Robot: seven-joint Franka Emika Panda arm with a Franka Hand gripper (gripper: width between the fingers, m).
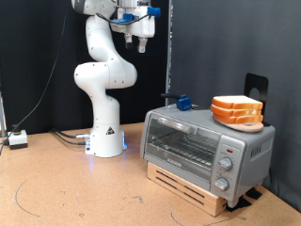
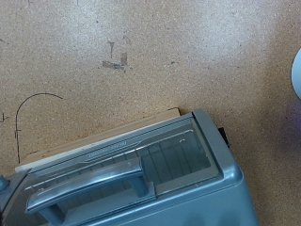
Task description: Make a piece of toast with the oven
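The silver-grey oven (image 1: 202,141) stands on the table at the exterior view's right. Its glass door is closed and its knobs (image 1: 226,162) run down the right of its front. The wrist view looks down on the oven (image 2: 160,179), its grey bar handle (image 2: 89,184) and the glass door. My gripper (image 1: 141,38) hangs high at the exterior view's top, well above and to the left of the oven, with nothing seen between its fingers. A pile of bread slices (image 1: 237,110) lies on the oven's top. A single piece of toast apart from that pile is out of view.
The oven rests on a low wooden pallet (image 1: 188,184). A small blue object (image 1: 183,102) and a black stand (image 1: 256,87) sit on top of it. The arm's white base (image 1: 105,141) stands left of the oven, with a white box (image 1: 17,138) and cables at the far left.
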